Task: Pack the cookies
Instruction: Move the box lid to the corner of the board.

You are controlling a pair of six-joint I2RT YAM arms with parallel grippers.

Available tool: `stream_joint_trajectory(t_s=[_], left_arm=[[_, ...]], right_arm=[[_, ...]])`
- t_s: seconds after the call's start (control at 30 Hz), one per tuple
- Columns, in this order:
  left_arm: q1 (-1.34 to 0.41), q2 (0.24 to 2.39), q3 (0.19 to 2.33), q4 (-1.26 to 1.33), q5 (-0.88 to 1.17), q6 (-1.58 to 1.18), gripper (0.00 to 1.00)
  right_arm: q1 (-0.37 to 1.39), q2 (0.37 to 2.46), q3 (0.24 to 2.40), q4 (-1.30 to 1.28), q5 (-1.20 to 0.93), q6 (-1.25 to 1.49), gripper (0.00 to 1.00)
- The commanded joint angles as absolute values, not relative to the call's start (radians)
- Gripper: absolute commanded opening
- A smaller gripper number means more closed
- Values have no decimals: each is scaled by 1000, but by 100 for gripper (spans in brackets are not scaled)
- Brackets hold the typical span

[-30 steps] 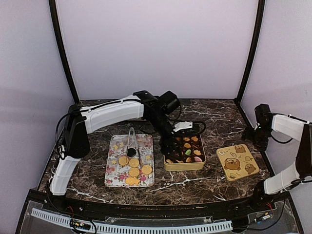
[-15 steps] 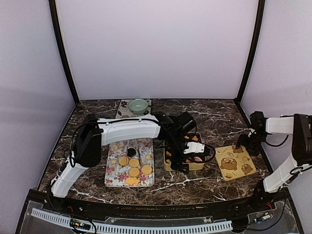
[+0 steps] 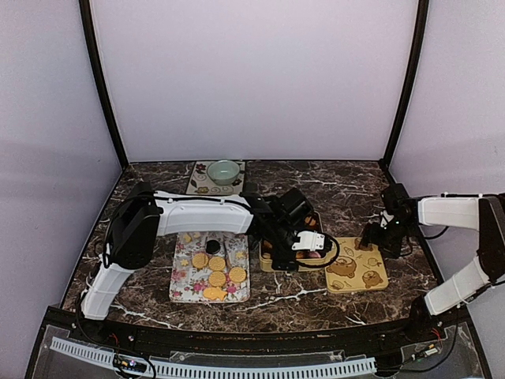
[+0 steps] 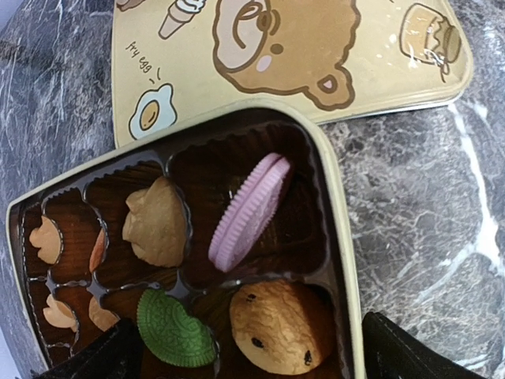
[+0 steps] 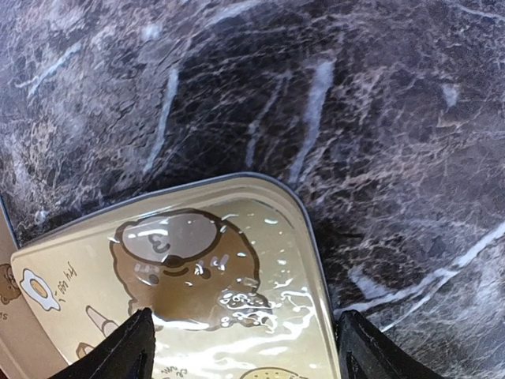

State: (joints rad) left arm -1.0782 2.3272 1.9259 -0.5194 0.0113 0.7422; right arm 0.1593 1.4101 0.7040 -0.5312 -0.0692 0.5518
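Observation:
Several golden cookies (image 3: 215, 270) lie on a floral tray (image 3: 183, 286). More cookies fill the gold tin (image 3: 269, 263). In the left wrist view these include a pink sandwich cookie (image 4: 248, 213), a green one (image 4: 173, 328) and a chip-studded one (image 4: 276, 328). My left gripper (image 3: 304, 245) (image 4: 252, 359) hangs open over the tin's corner (image 4: 335, 205), holding nothing. The bear-printed lid (image 3: 355, 272) (image 4: 292, 63) (image 5: 205, 268) lies flat beside the tin. My right gripper (image 3: 377, 237) (image 5: 248, 347) is open astride the lid's far right corner, one finger over the lid and one outside its rim.
A pale green bowl (image 3: 224, 170) sits on a mat at the back. A dark cookie and clear tongs (image 3: 213, 243) lie on the tray's far end. Black cage posts stand at both back corners of the marble table (image 3: 347, 189).
My left arm swung forward and lowered over the tin. My right gripper came in onto the lid's corner, narrowing slightly, and the lid slid left toward the tin.

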Motion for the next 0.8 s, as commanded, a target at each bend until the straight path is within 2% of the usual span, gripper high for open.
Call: stream_joint_trajectory(t_s=[0.0, 0.23, 0.47, 0.77], left_arm=[[-1060, 2240, 1898, -473, -54, 756, 99], [-1061, 2132, 1772, -433, -23, 798, 99], [-1076, 2020, 1628, -446, 9, 892, 99], [-1107, 2008, 1447, -216, -34, 1077, 99]], right_arm=[[224, 1391, 703, -525, -102, 611, 79], [258, 1406, 741, -555, -91, 589, 78], [225, 1414, 922, -637, 15, 511, 80], [264, 1742, 1161, -565, 45, 475, 77]])
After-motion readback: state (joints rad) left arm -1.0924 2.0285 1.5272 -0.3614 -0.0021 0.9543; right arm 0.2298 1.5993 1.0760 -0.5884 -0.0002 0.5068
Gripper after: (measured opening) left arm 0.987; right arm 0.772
